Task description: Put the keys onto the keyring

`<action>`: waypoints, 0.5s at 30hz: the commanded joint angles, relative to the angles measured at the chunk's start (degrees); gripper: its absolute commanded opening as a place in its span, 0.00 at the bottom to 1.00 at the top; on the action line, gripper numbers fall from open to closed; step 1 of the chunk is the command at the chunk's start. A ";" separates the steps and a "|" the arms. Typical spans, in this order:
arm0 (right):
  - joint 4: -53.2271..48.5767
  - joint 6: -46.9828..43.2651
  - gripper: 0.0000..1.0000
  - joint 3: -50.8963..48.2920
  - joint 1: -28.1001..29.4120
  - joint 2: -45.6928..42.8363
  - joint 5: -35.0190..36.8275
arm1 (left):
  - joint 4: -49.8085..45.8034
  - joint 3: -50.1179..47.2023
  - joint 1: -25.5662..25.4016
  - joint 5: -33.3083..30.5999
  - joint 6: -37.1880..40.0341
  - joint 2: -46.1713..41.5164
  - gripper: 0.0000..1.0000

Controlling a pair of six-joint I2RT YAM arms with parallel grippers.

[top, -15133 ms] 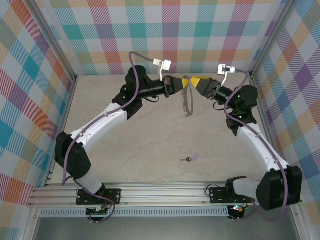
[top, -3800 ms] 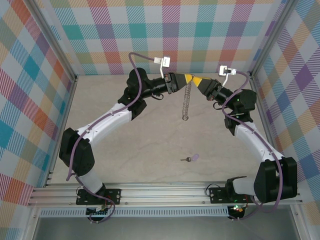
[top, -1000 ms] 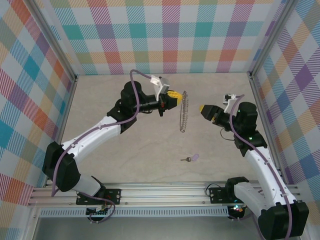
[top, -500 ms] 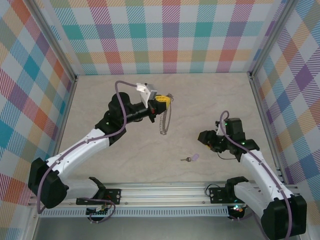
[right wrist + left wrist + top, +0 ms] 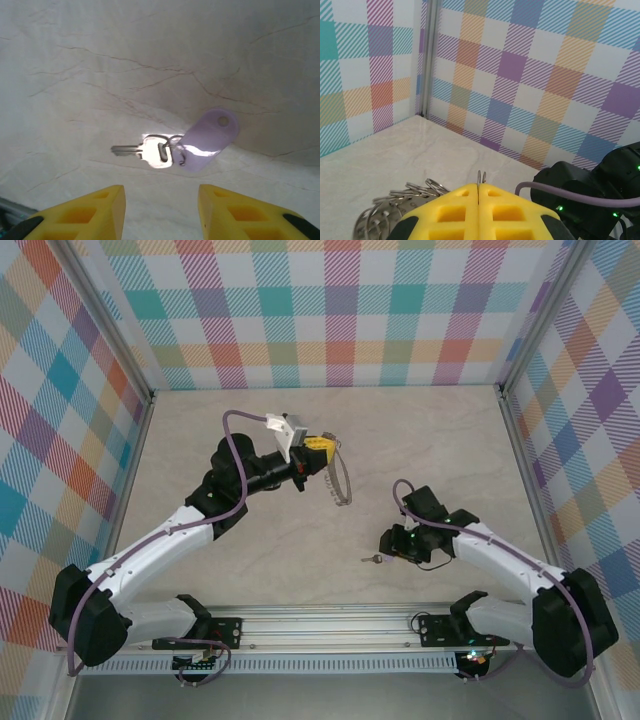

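Lilac key (image 5: pixel 200 142) beyond right end effector (image 5: pixel 160 200)

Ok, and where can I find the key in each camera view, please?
Top external: the key lies on the table near the front edge, beside the right gripper.
Right wrist: the key is at the centre, its lilac tag on its right, just beyond the open fingers.
Shared landmark: the right gripper, close to the key in both.

A pale marbled table (image 5: pixel 200 430) carries one small key (image 5: pixel 152 150) with a lilac tag (image 5: pixel 209 139), lying flat toward its near right side
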 commanded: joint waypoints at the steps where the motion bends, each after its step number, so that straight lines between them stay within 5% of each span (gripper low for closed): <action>1: -0.92 -1.22 0.43 2.66 2.27 3.12 3.89 | 5.18 -0.58 0.67 0.45 -1.06 -1.58 0.00; 15: 1.20 -2.13 0.41 6.00 6.63 12.89 6.12 | 6.68 -2.07 2.25 1.49 -1.94 -2.02 0.00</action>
